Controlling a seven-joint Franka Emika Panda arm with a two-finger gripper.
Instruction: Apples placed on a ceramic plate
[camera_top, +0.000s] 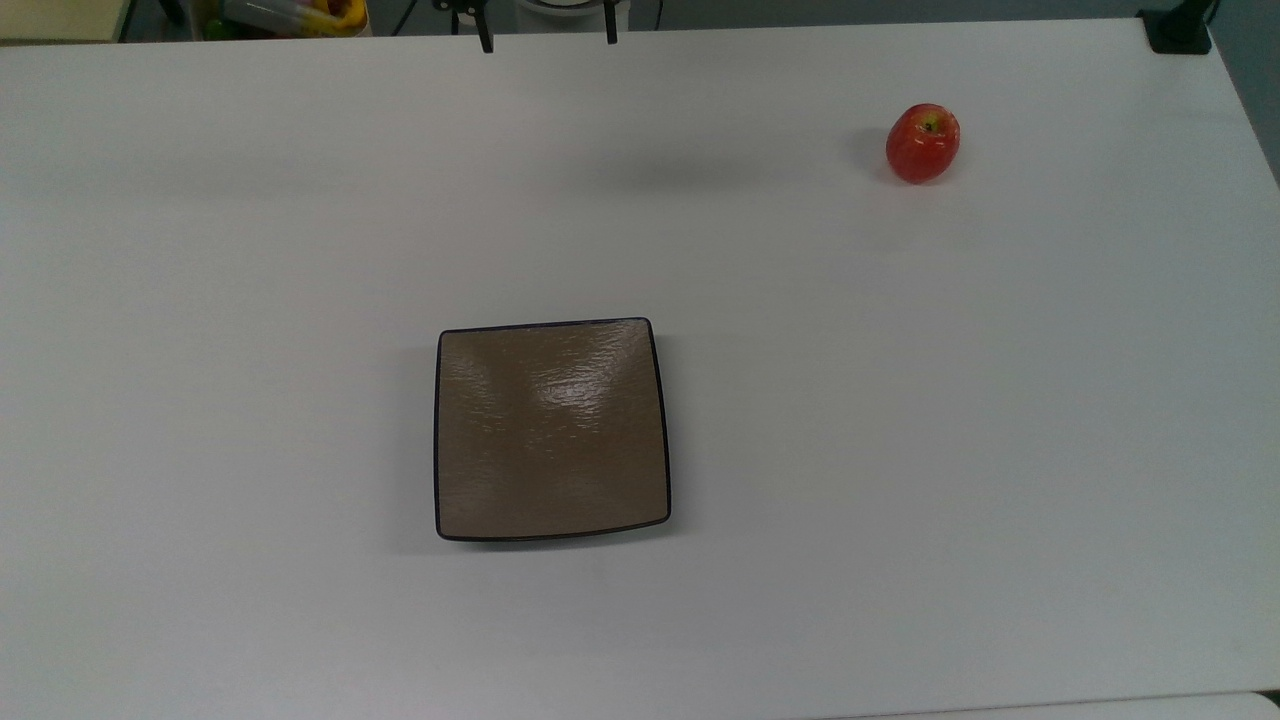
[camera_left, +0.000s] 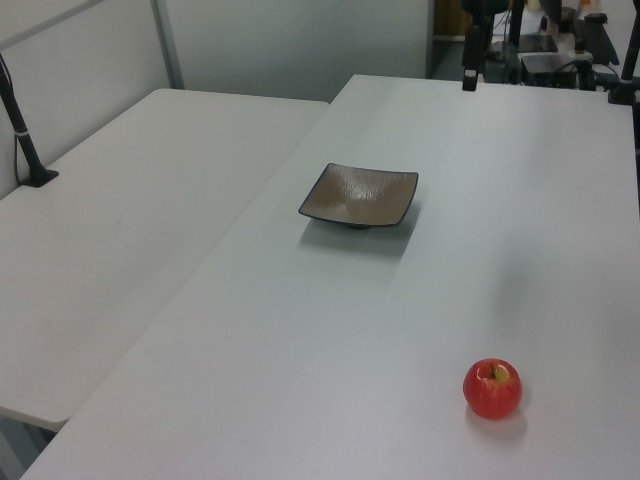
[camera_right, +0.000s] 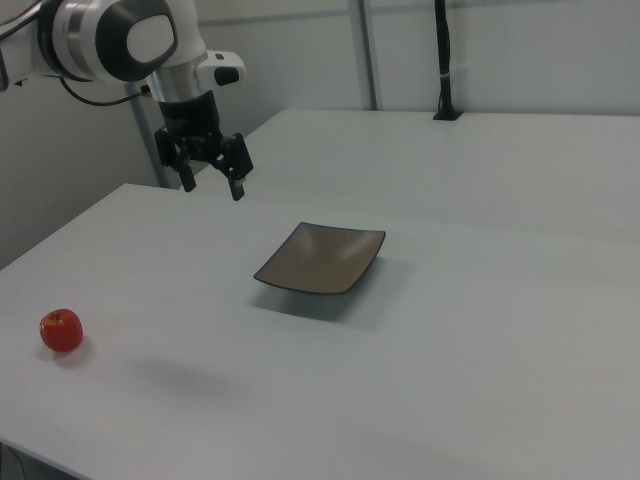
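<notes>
Above the bench (camera_right: 480, 330), the end effector (camera_right: 213, 172) hangs spread wide, empty; the round, glossy apple (camera_right: 61, 330) could roll if nudged off-centre.

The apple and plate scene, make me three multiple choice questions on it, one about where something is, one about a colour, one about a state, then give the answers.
1. In the top view, where is the apple relative to the ceramic plate?
A. On the plate
B. Up and to the top view's right of it, apart
C. Touching its lower edge

2. What colour is the plate's surface?
A. Brown
B. White
C. Blue

3. What state is the gripper in?
A. Shut on the apple
B. Resting on the plate
C. Open and holding nothing, above the table

Answers: 1 B, bare table separates the apple from the plate. 2 A, every view shows a glossy brown square with a dark rim. 3 C, the right view shows the fingers spread with nothing between them, away from the apple.
</notes>
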